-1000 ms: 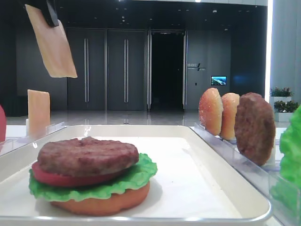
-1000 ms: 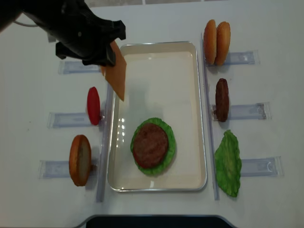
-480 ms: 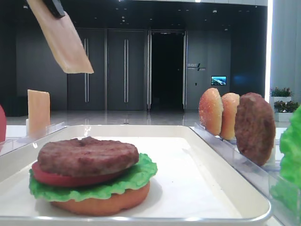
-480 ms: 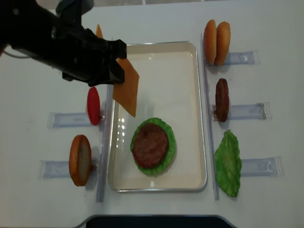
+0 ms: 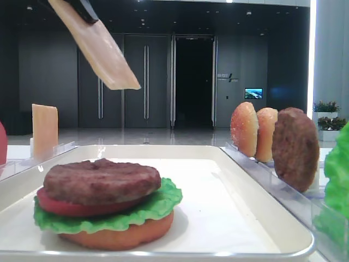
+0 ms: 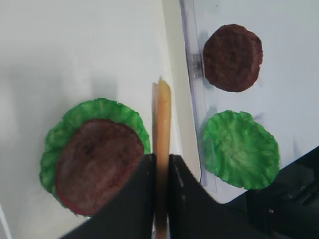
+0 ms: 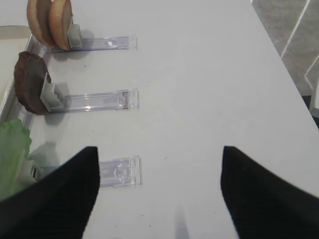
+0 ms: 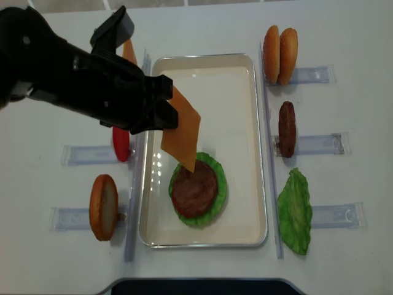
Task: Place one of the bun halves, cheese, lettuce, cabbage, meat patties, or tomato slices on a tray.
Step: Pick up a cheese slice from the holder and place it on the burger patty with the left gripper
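Note:
My left gripper (image 8: pixel 161 109) is shut on a pale orange cheese (image 8: pixel 182 132) slice that hangs tilted in the air over the white tray (image 8: pixel 203 59). The slice's lower corner sits above the far edge of a stack on the tray: a meat patty (image 8: pixel 194 187) over tomato, lettuce and a bun half. From the left wrist, the cheese (image 6: pixel 162 112) shows edge-on between the black fingers (image 6: pixel 145 194), with the patty (image 6: pixel 98 164) below left. The right gripper (image 7: pixel 159 172) is open above bare table, holding nothing.
Clear racks flank the tray. On the left stand another cheese slice (image 8: pixel 128 50), a tomato slice (image 8: pixel 121 136) and a bun half (image 8: pixel 103 206). On the right stand two bun halves (image 8: pixel 280 46), a patty (image 8: pixel 287 129) and lettuce (image 8: pixel 295 211).
The left gripper has carried the cheese from beside the tray's left rim rightward and toward the stack, tilting it flatter. The right gripper has not visibly moved.

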Action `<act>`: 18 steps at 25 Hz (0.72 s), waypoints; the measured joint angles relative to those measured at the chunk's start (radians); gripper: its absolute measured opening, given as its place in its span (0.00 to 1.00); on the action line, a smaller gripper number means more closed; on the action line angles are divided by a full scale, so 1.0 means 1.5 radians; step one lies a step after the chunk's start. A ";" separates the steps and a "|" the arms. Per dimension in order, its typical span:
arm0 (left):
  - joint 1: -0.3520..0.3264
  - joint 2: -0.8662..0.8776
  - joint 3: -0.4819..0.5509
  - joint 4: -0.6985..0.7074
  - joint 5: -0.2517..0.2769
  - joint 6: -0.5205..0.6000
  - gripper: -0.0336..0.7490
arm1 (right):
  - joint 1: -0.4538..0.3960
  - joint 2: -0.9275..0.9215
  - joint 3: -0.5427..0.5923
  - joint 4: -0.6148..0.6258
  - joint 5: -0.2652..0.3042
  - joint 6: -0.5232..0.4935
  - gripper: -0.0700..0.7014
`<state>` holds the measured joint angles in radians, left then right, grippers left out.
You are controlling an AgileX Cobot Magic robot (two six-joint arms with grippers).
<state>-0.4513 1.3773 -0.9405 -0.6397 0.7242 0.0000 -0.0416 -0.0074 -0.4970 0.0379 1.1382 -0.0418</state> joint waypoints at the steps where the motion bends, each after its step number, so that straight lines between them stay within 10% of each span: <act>1: 0.000 0.000 0.005 -0.019 -0.006 0.017 0.09 | 0.000 0.000 0.000 0.000 0.000 0.000 0.76; 18: 0.000 0.000 0.121 -0.234 -0.041 0.233 0.09 | 0.000 0.000 0.000 0.000 0.000 0.000 0.76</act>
<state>-0.4513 1.3769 -0.7589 -0.9908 0.6632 0.3492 -0.0416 -0.0074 -0.4970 0.0379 1.1382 -0.0418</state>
